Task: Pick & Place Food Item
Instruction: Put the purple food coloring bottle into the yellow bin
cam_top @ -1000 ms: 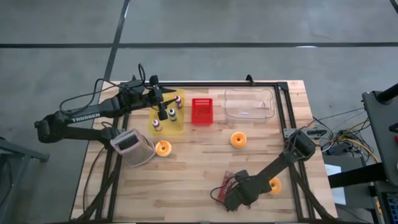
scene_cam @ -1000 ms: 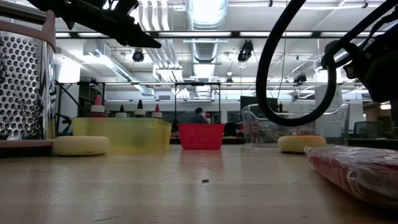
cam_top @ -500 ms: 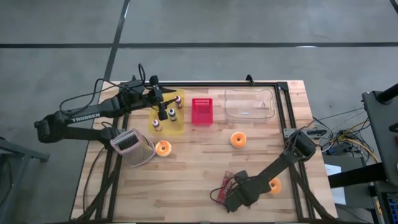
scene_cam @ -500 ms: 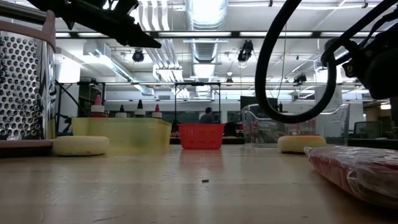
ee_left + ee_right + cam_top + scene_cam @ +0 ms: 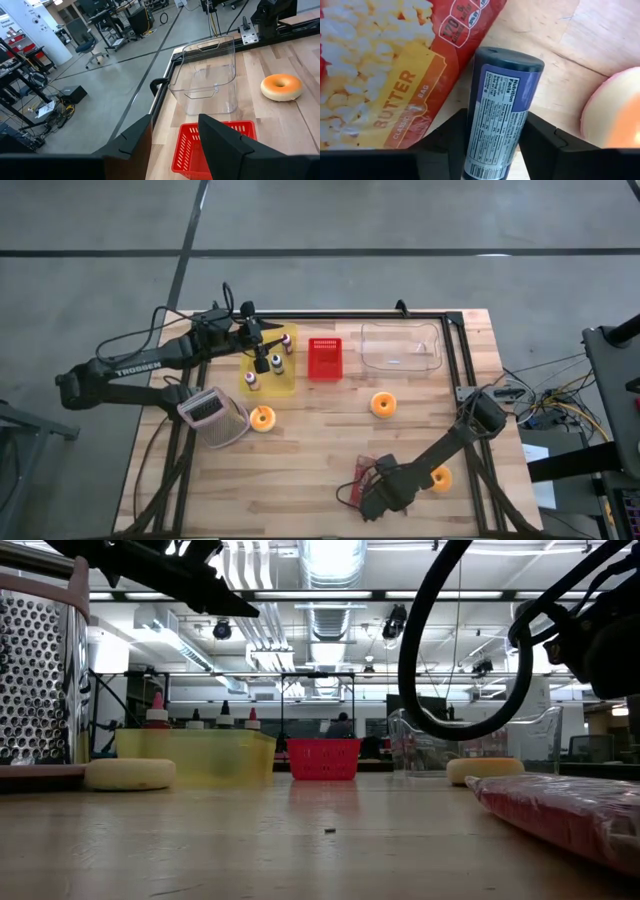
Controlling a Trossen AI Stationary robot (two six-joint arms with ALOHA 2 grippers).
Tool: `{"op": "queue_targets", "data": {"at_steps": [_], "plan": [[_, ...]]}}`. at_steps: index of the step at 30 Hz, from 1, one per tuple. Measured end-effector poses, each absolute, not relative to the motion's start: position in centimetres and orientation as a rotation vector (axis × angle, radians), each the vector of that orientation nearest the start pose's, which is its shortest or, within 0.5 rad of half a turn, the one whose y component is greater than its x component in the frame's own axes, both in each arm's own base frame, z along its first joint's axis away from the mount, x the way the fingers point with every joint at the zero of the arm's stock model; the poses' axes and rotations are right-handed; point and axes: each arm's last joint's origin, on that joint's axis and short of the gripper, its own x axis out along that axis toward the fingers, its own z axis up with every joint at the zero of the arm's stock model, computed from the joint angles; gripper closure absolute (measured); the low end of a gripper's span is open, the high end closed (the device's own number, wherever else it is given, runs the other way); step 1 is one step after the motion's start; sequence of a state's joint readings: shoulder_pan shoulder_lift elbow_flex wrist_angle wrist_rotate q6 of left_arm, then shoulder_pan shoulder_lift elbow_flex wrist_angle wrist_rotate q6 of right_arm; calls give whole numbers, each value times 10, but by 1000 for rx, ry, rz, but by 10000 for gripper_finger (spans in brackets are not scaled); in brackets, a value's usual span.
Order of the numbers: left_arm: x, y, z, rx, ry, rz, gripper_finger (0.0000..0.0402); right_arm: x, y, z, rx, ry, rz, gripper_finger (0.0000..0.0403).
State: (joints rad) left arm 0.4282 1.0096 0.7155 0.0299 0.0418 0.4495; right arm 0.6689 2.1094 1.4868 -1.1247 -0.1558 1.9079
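Note:
A dark blue tube [image 5: 500,105] with a printed label and a dark cap lies on the table beside a red butter popcorn bag [image 5: 385,65], at the near right [image 5: 360,482]. My right gripper [image 5: 496,119] points down over the tube and is shut on it [image 5: 378,490]. An orange donut [image 5: 615,110] lies just beside it. My left gripper [image 5: 172,122] hovers open with nothing between its fingers, above the yellow bin [image 5: 283,380] of small bottles at the far left. My right gripper pinches the tube's two long sides [image 5: 476,131] between its two fingers [image 5: 447,136], on the half away from the cap. The fingers come from above, pointing down, and lie across the tube. The tube lies on the table next to the popcorn bag's edge.
A red basket [image 5: 324,358] and a clear tub [image 5: 401,347] stand at the far edge. Donuts lie at mid table [image 5: 382,404], by a metal grater [image 5: 212,416] on the left, and at the near right [image 5: 440,477]. Bare wood lies in the near middle.
In the low view the popcorn bag's end has slid a little toward the table's left, and the right arm's cable loop has swung the same way. The left arm has kept still.

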Motion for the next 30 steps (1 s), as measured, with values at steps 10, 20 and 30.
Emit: {"op": "queue_targets", "data": {"at_steps": [10,20,30], "plan": [[205,92,288,379,341,319,239,287,232,149,828,1565,-1123,256],[205,92,288,379,341,319,238,290,224,167,816,1591,-1035,255],[205,92,288,379,339,313,238,309,182,205,507,1076,-938,255]]}}
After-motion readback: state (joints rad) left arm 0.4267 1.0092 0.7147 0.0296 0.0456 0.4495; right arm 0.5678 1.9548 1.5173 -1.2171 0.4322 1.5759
